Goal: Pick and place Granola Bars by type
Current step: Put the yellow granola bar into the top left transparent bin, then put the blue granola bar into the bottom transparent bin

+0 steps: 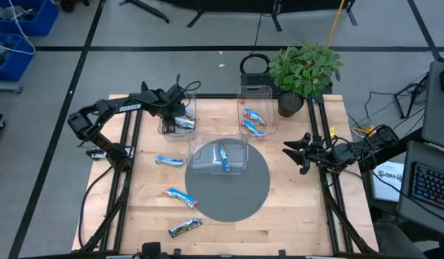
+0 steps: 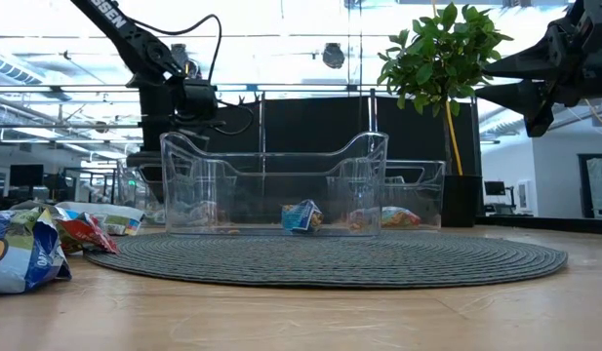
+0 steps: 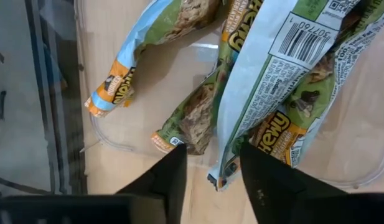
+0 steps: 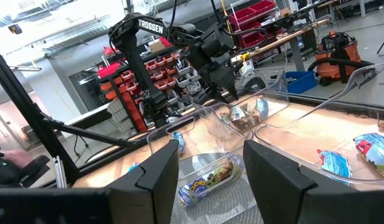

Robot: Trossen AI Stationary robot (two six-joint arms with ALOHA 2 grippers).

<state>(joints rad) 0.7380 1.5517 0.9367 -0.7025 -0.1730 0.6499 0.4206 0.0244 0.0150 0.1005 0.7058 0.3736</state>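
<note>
My left gripper hovers open over the far-left clear bin. In its wrist view its fingertips stand on either side of the end of a pale blue-white bar that lies on the bin floor with two similar bars. The far-right bin holds two blue bars with red marks. The centre bin on the grey round mat holds one blue bar. Three bars lie loose on the table. My right gripper waits open at the table's right.
A potted plant stands at the far right corner beside the far-right bin. The grey round mat covers the table's middle. Bare wood shows on the near right part of the table. Cables trail from both arms.
</note>
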